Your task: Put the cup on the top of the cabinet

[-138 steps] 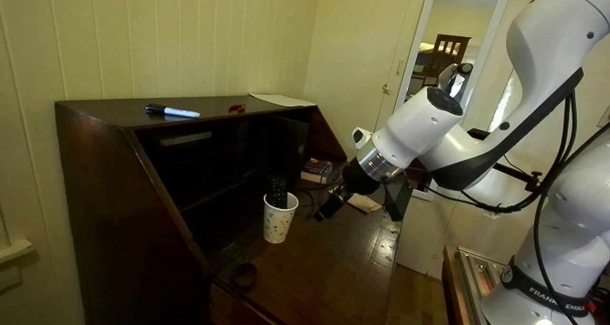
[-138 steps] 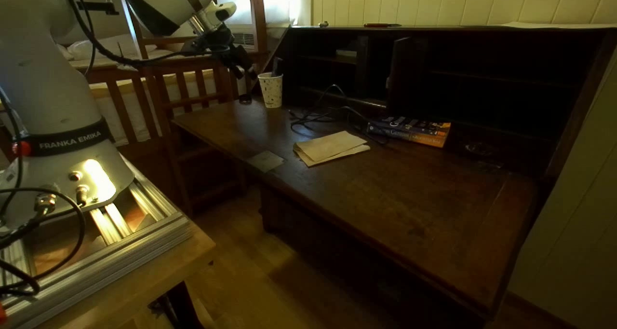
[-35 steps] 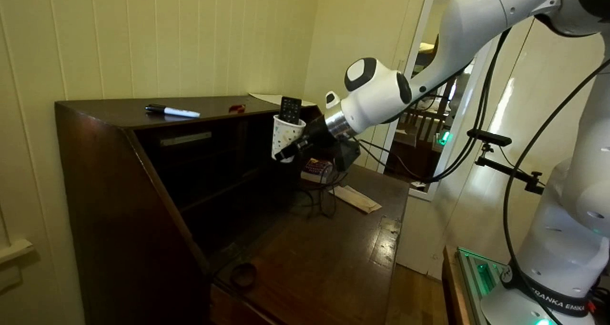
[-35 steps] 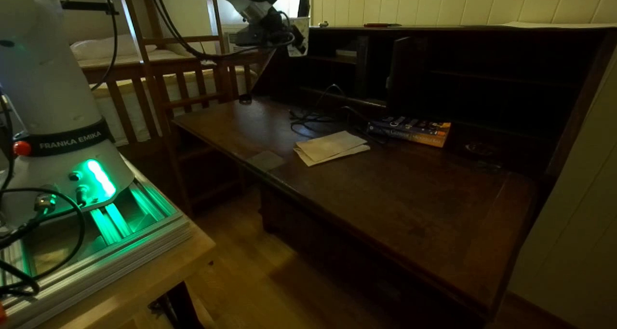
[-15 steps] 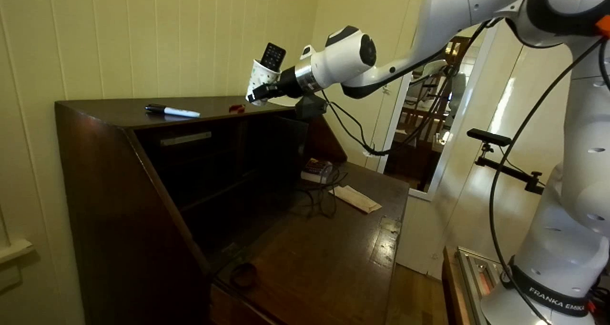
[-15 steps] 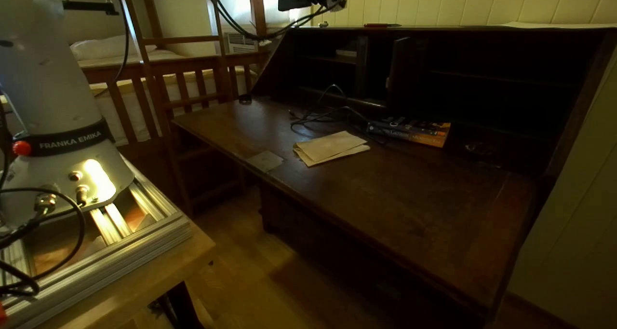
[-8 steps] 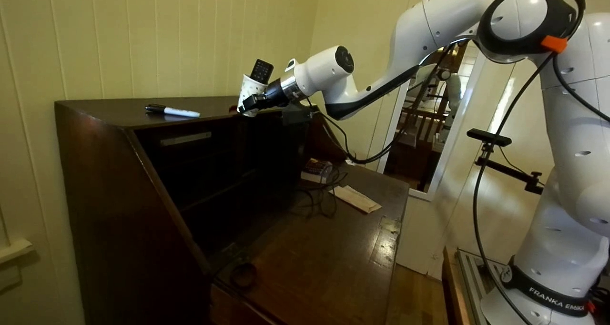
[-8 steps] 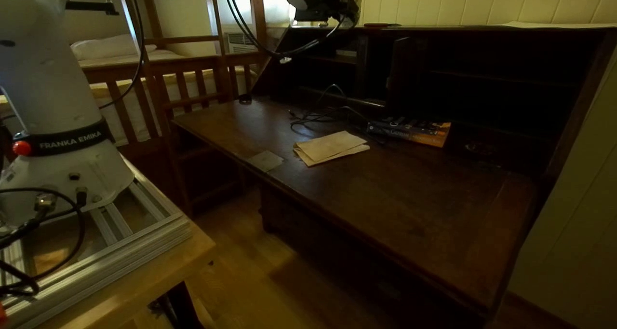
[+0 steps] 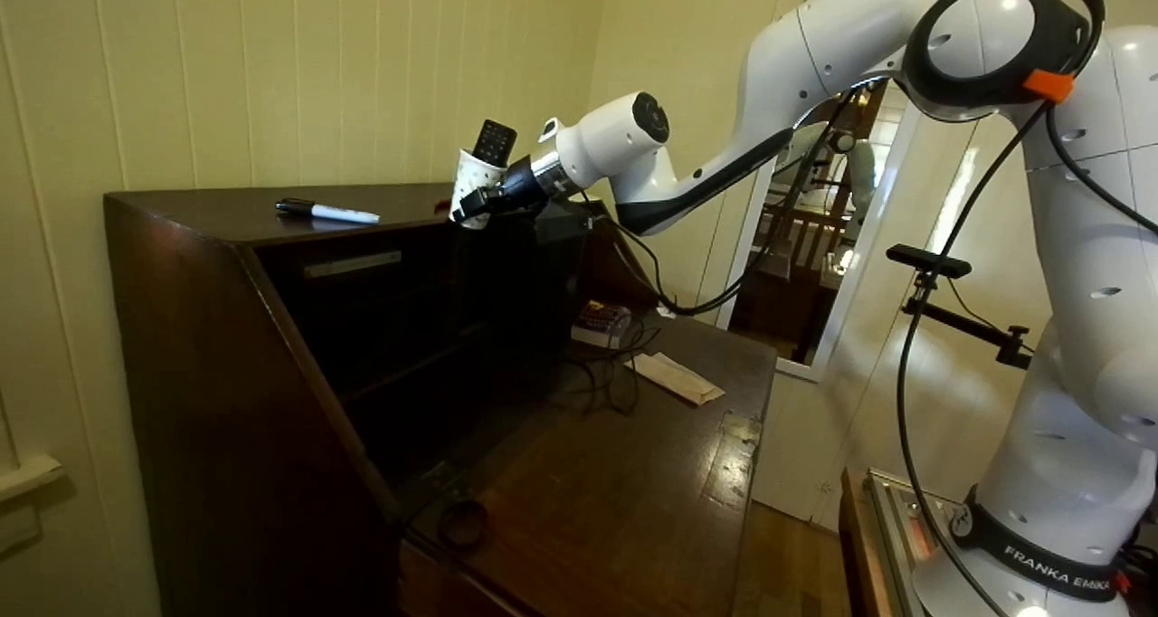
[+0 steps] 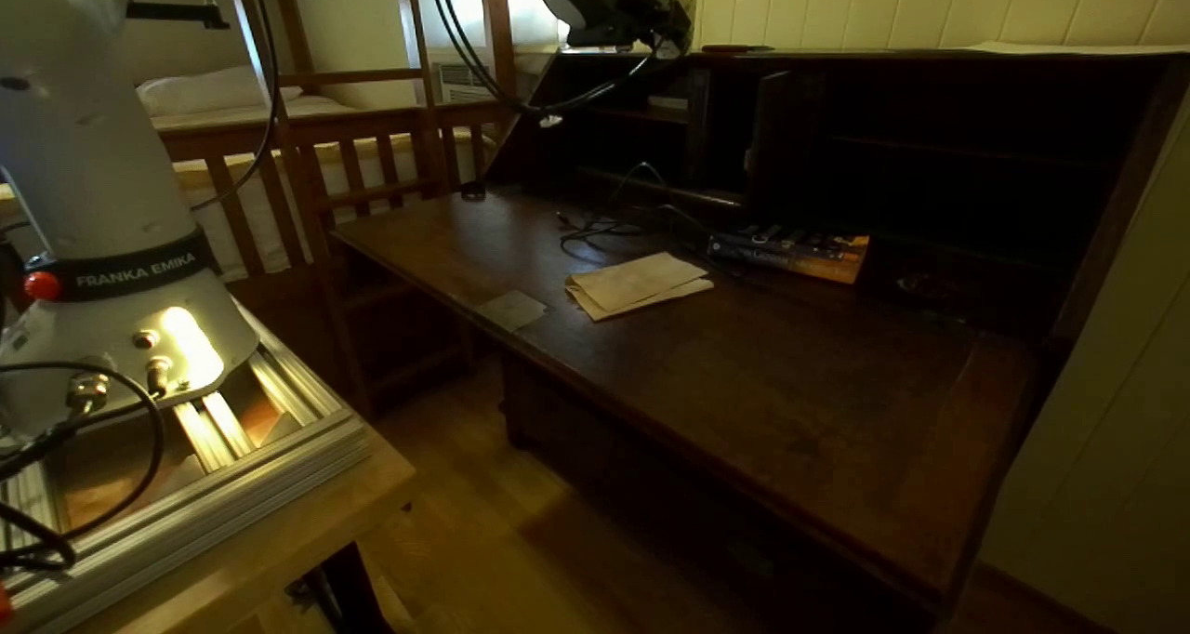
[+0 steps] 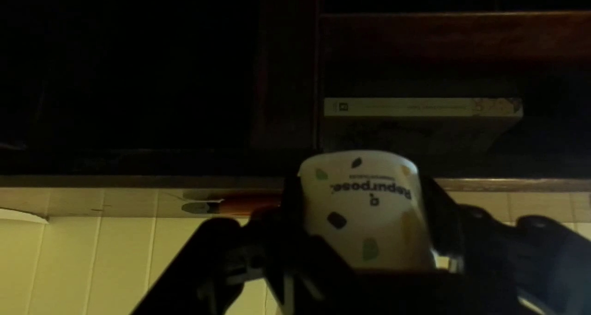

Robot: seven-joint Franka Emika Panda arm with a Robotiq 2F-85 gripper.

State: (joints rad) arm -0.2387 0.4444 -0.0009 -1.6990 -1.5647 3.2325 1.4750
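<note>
Foreground, in an exterior view: the base of the robot arm point(image 10: 112, 346), mounted on a wooden stand point(image 10: 353, 488). Next, the fold-out board point(image 10: 744, 383) of the dark brown cabinet point(image 9: 199, 355); on it lie a folded brown paper point(image 10: 641, 285) and, toward the back, a book point(image 10: 790, 253). A small dark ring point(image 9: 462, 524) rests near one end of the board. Higher up, the gripper point(image 9: 468, 205) pinches the cup point(image 11: 364, 222) between its two fingers point(image 11: 443, 218), one against either side. The cup, white with coloured flecks, is held in a slight tilt, rim leaning toward the arm, at the front edge of the cabinet's top; whether its base touches the wood cannot be told. A black remote control point(image 9: 495, 142) protrudes from the rim. Behind, a thin book point(image 11: 420, 108) lies on an inner shelf. On the top are a marker point(image 9: 327, 210) with a black cap, a red object point(image 11: 247, 207) partly hidden by the gripper in the wrist view, and a white sheet point(image 10: 1078, 48). Farthest: the pale panelled wall point(image 9: 344, 83).
</note>
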